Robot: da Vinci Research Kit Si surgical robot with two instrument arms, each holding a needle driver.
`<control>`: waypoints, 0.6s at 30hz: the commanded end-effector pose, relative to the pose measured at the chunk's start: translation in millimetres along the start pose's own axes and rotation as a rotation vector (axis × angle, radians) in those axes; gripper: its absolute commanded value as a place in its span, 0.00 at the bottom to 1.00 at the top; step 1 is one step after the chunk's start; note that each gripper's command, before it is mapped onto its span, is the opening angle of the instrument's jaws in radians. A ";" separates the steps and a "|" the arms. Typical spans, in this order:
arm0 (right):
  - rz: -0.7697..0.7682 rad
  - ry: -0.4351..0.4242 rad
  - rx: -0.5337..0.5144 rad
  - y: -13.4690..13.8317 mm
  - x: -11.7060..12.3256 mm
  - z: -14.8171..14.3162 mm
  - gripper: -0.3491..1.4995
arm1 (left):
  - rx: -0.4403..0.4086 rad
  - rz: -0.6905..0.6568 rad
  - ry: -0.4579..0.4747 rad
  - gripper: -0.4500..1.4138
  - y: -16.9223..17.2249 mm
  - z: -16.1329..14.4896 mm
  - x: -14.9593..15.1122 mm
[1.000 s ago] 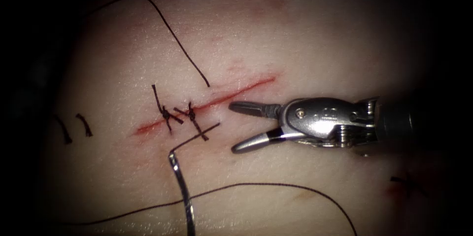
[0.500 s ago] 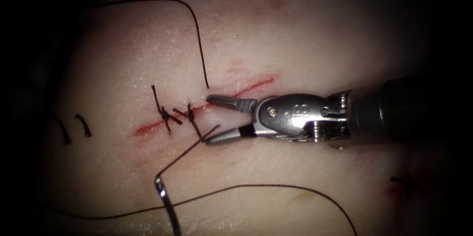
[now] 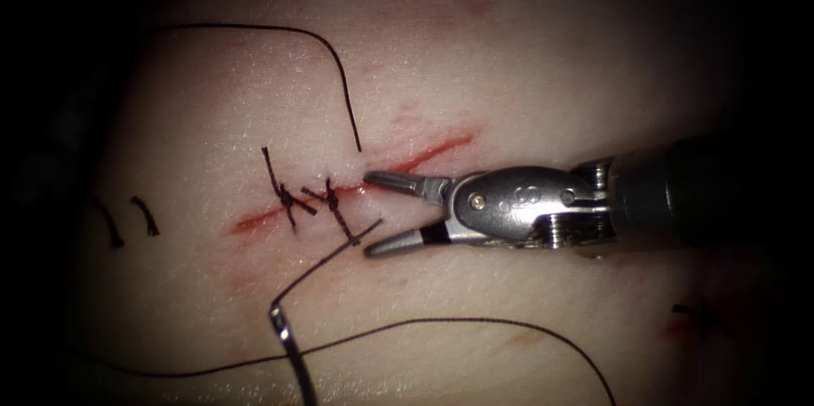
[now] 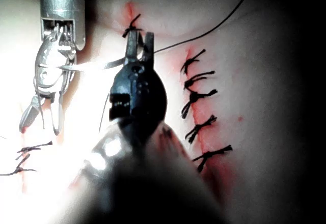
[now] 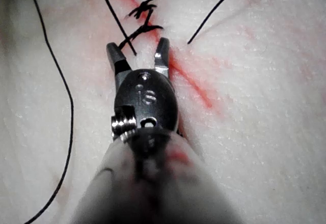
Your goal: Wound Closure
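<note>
The right tool (image 3: 367, 213) stands open at the cut (image 3: 428, 152) in the tissue (image 3: 526, 58), one jaw on the red line, the other below it, holding nothing. Two knotted stitches (image 3: 305, 197) lie just left of its tips. Thread (image 3: 322, 266) leaves the tissue between the jaws and runs down to the needle (image 3: 288, 347), which is free of the tissue. The left tool (image 4: 140, 39) is shut on the needle (image 4: 97, 65) away from its thread end. In the right wrist view the open right tool (image 5: 138, 51) straddles the thread (image 5: 127, 43).
The thread's other part (image 3: 339, 84) rises from the cut's upper edge and arcs left. A long strand (image 3: 475, 319) lies across the lower tissue. Cut thread ends (image 3: 127, 219) sit far left. A row of several older stitches (image 4: 198, 94) lies beside the left tool.
The right tool moved left to the cut, jaws staying open. The needle moved down and left, drawing the thread with it, and the upper loop of thread changed shape.
</note>
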 end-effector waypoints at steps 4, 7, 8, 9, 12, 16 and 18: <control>-0.014 0.015 -0.004 -0.1 0.7 0.5 0.63 | 0.001 0.002 0.000 0.00 0.0 0.6 -0.6; -0.020 0.019 -0.009 -0.2 0.7 0.6 0.64 | 0.001 0.000 0.000 0.00 0.1 0.6 -0.2; -0.020 0.019 -0.008 -0.3 0.7 0.6 0.65 | 0.001 0.000 0.000 0.00 0.1 0.6 -0.2; -0.021 0.020 -0.006 -0.4 0.7 0.7 0.65 | 0.001 -0.001 0.000 0.00 0.0 0.6 -0.1; -0.023 0.023 -0.001 -0.5 0.6 0.8 0.60 | 0.002 -0.001 0.000 0.00 0.1 0.6 0.0; -0.034 0.021 0.002 -0.8 -0.5 1.2 0.31 | -0.001 -0.003 0.002 0.00 0.2 0.5 0.4; -0.038 0.030 0.012 -1.1 -0.8 1.1 0.00 | -0.001 0.001 0.002 0.00 0.2 0.4 0.6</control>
